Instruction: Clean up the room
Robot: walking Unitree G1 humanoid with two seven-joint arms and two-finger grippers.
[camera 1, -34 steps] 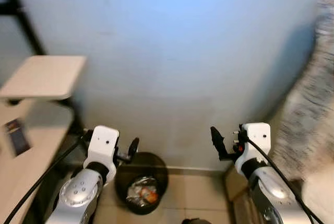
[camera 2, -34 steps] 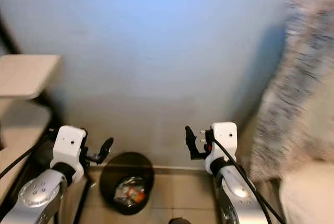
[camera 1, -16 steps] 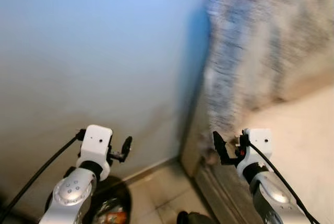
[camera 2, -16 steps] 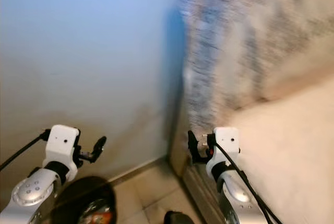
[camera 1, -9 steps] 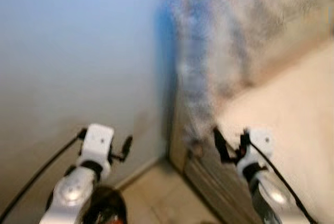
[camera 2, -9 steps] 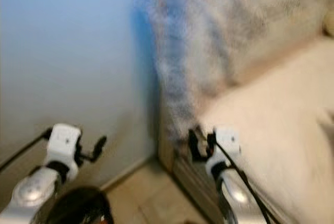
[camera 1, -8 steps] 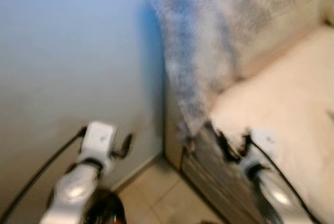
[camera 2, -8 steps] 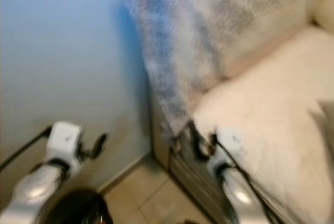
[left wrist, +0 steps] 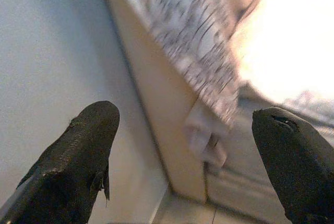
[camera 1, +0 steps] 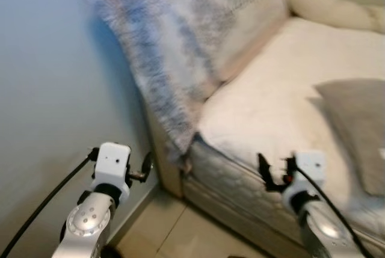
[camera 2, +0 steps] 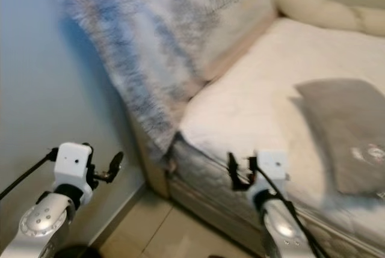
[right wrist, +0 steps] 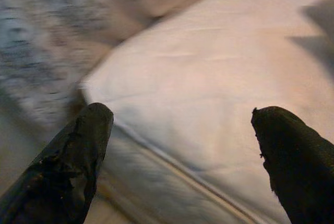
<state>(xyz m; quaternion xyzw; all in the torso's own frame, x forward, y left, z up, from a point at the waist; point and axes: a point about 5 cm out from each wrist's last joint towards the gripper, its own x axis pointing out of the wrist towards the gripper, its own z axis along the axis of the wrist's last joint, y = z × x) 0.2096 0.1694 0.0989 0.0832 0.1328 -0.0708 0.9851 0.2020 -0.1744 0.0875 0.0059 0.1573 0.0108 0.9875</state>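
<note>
Both my grippers were empty, fingers spread wide. My left gripper [camera 1: 146,166] hung beside the wall [camera 1: 48,89], just short of the bed's corner. My right gripper [camera 1: 272,174] hovered over the mattress [camera 1: 264,101] edge, with the sheet straight ahead of its fingers [right wrist: 78,166].

The thing to tidy looked to me like the grey pillow [camera 2: 349,132] lying flat on the mattress, ahead of my right gripper and off to its right, near but not touching. It was blurred. I judged it light, soft and padded: it would largely keep its shape when lifted, and would not break or slip much. The best hold, I thought, was the near edge or a corner, pinched together with a little slack so the fingers caught the pillow and not the sheet beneath.

A speckled blanket [camera 1: 162,47] draped over the headboard ahead of my left gripper. It seemed heavier and fuzzy, better gathered at its hanging hem [left wrist: 209,91].
</note>
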